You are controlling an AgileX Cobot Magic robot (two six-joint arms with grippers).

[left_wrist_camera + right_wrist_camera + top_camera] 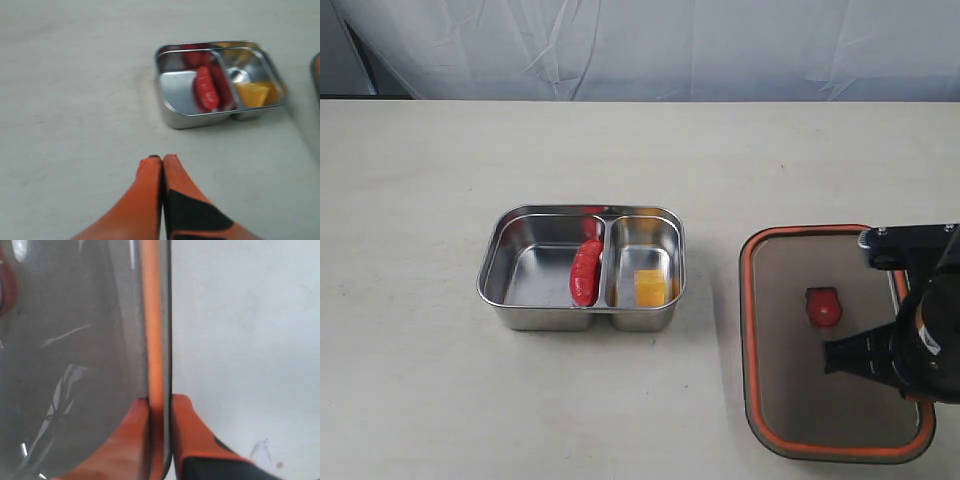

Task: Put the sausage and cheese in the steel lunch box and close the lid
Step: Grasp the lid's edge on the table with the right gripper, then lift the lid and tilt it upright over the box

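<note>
The right gripper point(160, 402) pinched the lid point(790, 330) by its edge, lower right. The steel lunch box point(493, 272) sat to its left, mid-frame. The left gripper point(162, 159) was closed, empty.

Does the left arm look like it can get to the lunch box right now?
Probably yes. The left pincer is shut and empty, and only bare table lies between it and the box. The lid is off to the side, so nothing blocks the way.
</note>
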